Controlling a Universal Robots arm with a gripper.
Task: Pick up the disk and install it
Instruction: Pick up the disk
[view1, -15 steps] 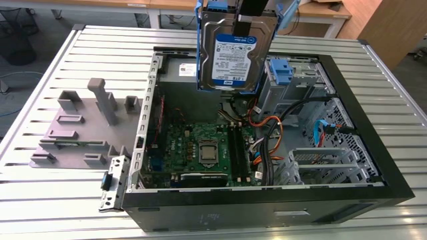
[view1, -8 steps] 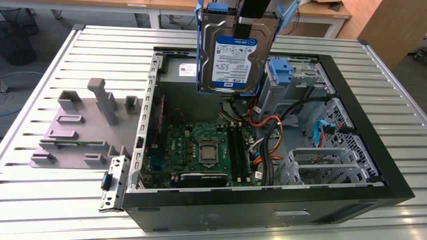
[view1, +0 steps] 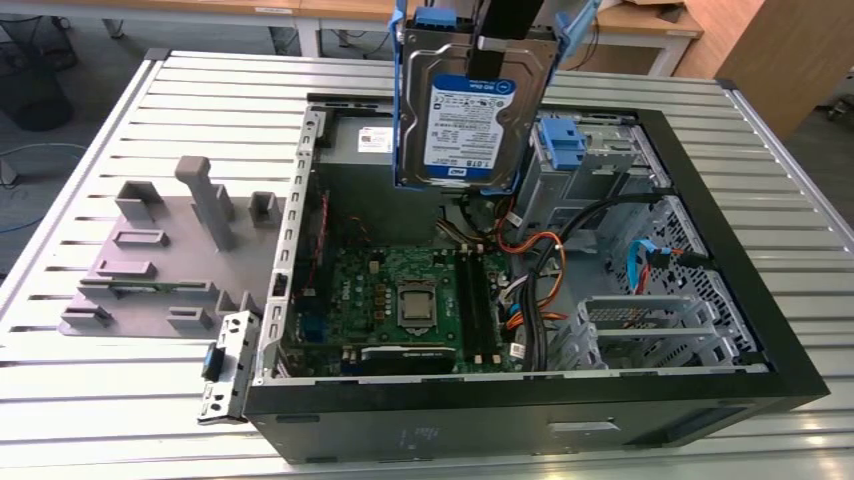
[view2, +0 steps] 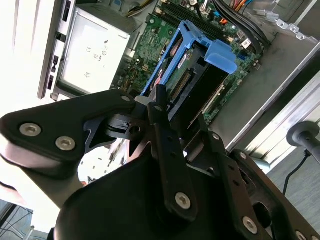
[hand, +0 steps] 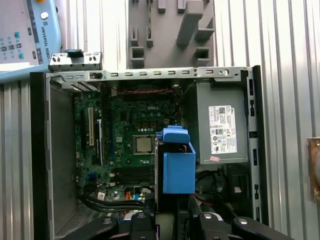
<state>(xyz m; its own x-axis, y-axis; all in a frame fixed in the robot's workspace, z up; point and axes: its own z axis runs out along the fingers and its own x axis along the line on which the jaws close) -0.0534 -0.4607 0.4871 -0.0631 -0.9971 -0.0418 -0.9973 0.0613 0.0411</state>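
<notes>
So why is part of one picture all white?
In the second wrist view, glare bleaches the area left of the case white, and the power supply shines pale; in the exterior view, the disk is evenly lit; in the first wrist view, the table slats gleam softly.

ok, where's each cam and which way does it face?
Exterior view: off the arm, looking obliquely down into the computer case; shows the gripper holding the disk above it.
First wrist view: on the arm, facing straight down into the case; gripper in the foreground, disk edge-on.
Second wrist view: on the arm, looking along the gripper to the disk and motherboard.
Shared: both wrist views show the disk over the motherboard.
</notes>
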